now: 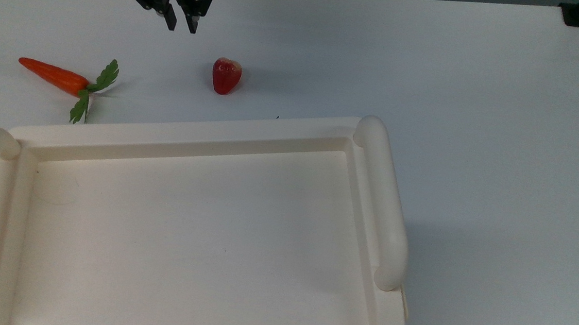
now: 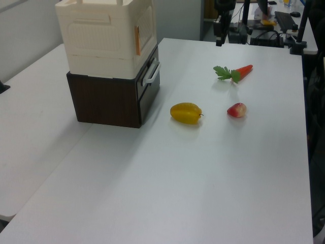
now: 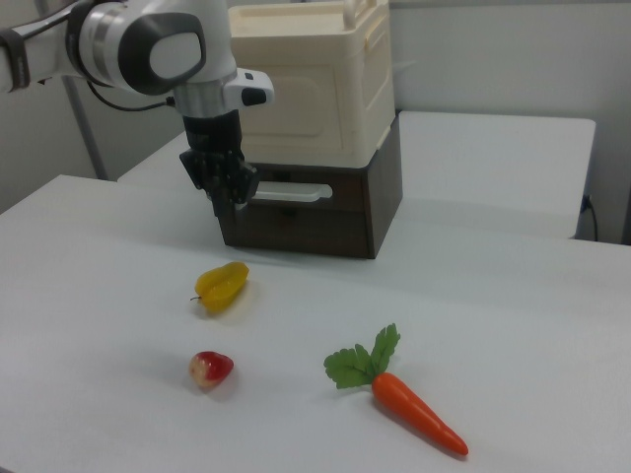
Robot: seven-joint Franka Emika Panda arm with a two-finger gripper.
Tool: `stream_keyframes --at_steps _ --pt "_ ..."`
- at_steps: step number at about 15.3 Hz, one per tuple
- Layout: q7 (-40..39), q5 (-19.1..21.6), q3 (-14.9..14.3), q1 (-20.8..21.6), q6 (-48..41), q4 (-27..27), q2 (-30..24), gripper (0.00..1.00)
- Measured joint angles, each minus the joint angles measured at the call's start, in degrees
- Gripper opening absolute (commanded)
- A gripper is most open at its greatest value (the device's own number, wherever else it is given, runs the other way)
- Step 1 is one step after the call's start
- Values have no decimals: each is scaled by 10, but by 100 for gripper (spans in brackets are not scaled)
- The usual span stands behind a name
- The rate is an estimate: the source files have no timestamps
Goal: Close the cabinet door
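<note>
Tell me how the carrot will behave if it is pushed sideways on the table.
The carrot lies flat, tapered and round, so it would probably roll in a curve. Its glossy surface looks hard, likely plastic and light. The leafy top may drag.

Bright, even, diffuse light from overhead. Soft, faint shadows on the white table [image 1: 481,95]: a pale grey patch beside the cabinet [image 1: 185,237] in the top view, small dim smudges under the carrot [image 3: 414,414] and the red fruit [image 3: 211,369]. Slight softness and grain throughout; no harsh glare.
</note>
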Motion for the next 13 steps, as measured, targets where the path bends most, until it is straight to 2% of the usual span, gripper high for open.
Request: stream_keyframes --at_steps 5,13 --pt "5 -22 -5 -12 -24 0 -17 100" --pt "-28 -24 -6 -38 -44 1 -37 100"
